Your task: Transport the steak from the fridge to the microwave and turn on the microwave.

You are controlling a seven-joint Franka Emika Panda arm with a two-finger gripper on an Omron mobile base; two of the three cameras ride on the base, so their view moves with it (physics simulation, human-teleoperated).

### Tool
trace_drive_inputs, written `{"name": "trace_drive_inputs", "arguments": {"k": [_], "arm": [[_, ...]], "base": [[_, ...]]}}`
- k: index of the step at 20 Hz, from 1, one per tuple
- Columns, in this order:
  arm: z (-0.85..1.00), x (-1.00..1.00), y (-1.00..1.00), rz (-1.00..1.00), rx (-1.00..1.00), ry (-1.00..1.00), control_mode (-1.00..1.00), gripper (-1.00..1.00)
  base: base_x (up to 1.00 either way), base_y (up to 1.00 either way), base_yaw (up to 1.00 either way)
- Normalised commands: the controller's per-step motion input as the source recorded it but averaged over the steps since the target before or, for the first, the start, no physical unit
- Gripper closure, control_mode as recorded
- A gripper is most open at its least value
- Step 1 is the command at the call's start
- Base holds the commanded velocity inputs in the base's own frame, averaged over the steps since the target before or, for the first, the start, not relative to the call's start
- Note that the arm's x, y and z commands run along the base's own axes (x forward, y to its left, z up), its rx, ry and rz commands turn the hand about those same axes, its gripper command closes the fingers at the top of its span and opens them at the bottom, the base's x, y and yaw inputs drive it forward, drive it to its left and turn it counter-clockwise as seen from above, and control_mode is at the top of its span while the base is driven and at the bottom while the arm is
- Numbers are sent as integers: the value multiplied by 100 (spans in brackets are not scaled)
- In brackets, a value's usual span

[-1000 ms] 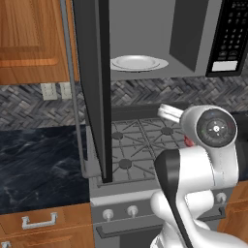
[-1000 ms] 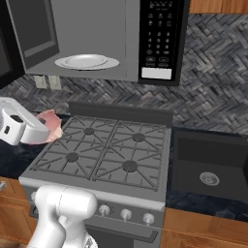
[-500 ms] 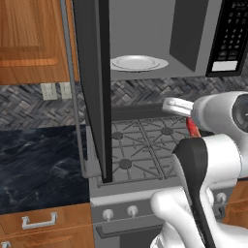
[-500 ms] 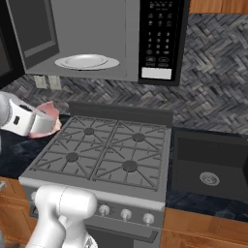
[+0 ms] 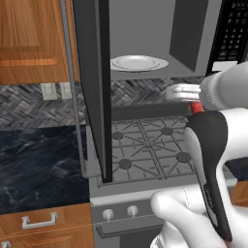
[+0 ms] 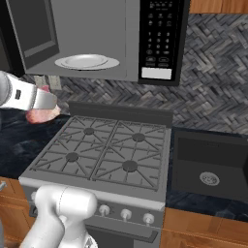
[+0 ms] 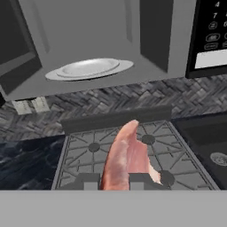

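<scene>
**Hand view: steak held up before the open microwave**

Hand view looks along the gripper [image 7: 113, 181], whose two dark fingertips are clamped on the steak [image 7: 126, 157], a pink slab that stands on edge between them and rises toward the stove's back rail. Beyond it, the microwave [image 7: 102, 40] hangs with its grey cavity exposed, a white plate [image 7: 90, 69] resting on the cavity floor and the black keypad panel [image 7: 210, 35] at the right.

From the right base view, the gripper [image 6: 48, 104] is over the dark counter just left of the gas stove [image 6: 104, 152], the steak [image 6: 41, 115] showing pink beneath the white hand, below the level of the plate [image 6: 87, 61]. A black sink [image 6: 208, 164] lies to the stove's right.

From the left base view, the microwave door [image 5: 92, 87] stands swung wide open, edge-on, with its long bar handle [image 5: 72, 92] toward the wooden cabinet [image 5: 34, 41]. The steak [image 5: 196, 107] appears as a red sliver beside the arm, over the burners and beneath the cavity.
</scene>
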Motion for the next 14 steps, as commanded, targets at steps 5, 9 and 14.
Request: {"name": "trace_drive_inputs", "arguments": {"k": [5, 9, 14], "arm": [[33, 2, 0, 16, -14, 0, -100, 100], [8, 12, -2, 23, -13, -2, -100, 100], [6, 30, -2, 29, -3, -2, -100, 100]], "base": [[0, 0, 0], [0, 0, 0], [0, 0, 0]]}}
